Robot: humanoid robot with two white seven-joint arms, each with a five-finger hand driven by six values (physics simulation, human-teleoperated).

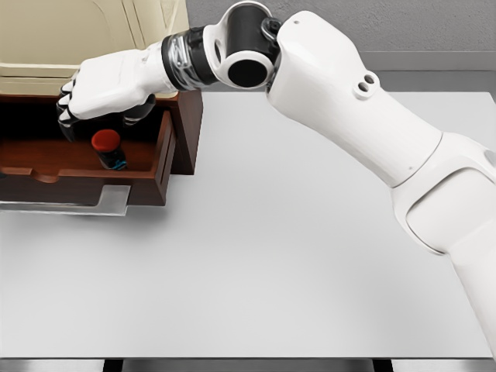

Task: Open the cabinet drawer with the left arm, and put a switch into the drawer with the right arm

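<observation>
**Reader:** What sits at the far left of the head view?

**Describer:** A dark wooden cabinet with a cream top stands at the table's left edge. Its drawer is pulled out toward the robot, a metal handle bar along the lower front. The left arm is not visible anywhere.

**Reader:** And the switch?

**Describer:** The switch, a small dark body with a red cap, stands inside the open drawer, near its right side wall. It appears to rest on the drawer floor, though the contact itself is in shadow.

**Reader:** Where is it relative to the fingers?

**Describer:** The right hand hovers just above it, reaching in from the right on a long white arm that crosses the grey table. The dark fingertips curl downward to the left of the red cap, a thumb tip showing to its right. The fingers seem loosened and slightly apart, not clamped on the switch; a small gap shows between cap and palm.

**Reader:** How should the robot finish this step well?

**Describer:** Judging from this, the placement looks nearly complete. The hand would do best to lift straight upward, fingers spread, so no fingertip clips the red cap and tips the switch, and the wrist clears the cabinet's overhanging top.
</observation>
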